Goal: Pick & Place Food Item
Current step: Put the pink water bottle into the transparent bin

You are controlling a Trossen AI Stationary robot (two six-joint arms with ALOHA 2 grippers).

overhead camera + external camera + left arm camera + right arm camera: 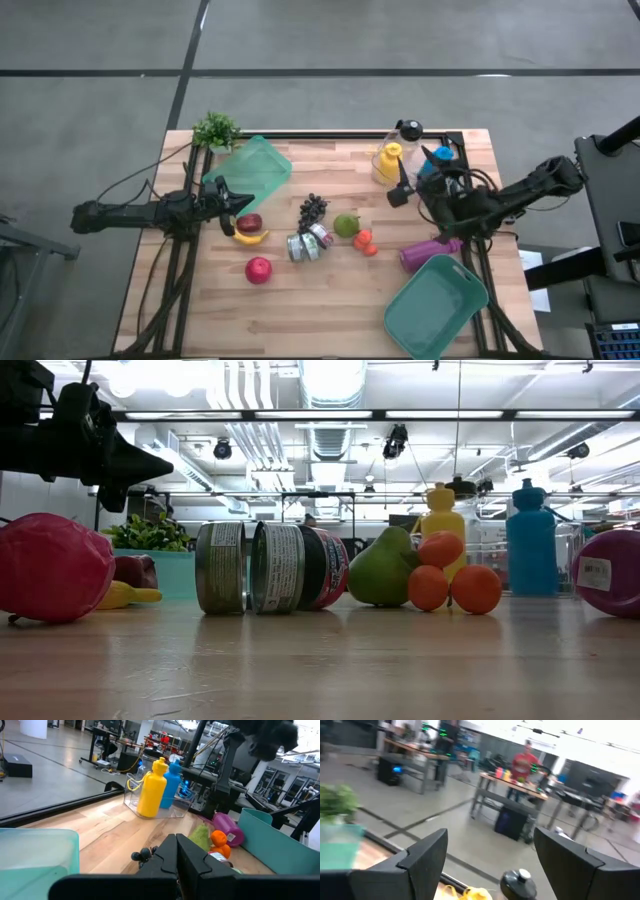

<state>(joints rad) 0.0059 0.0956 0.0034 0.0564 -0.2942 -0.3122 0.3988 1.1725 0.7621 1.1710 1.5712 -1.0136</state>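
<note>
Hovering closed, empty: left gripper (232,203) above banana (250,237) beside dark apple (249,222) | banana: light, soft, bruises; take mid-curve | right gripper (400,192) open, raised near bottles (388,162)

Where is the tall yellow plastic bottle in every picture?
High view: tall yellow plastic bottle at the table's far edge, right of middle.
Low view: behind the green pear, right of centre.
Left wrist view: upper middle, in a clear bin.
Right wrist view: cannot tell.
Shared landmark: blue bottle beside it.
</note>
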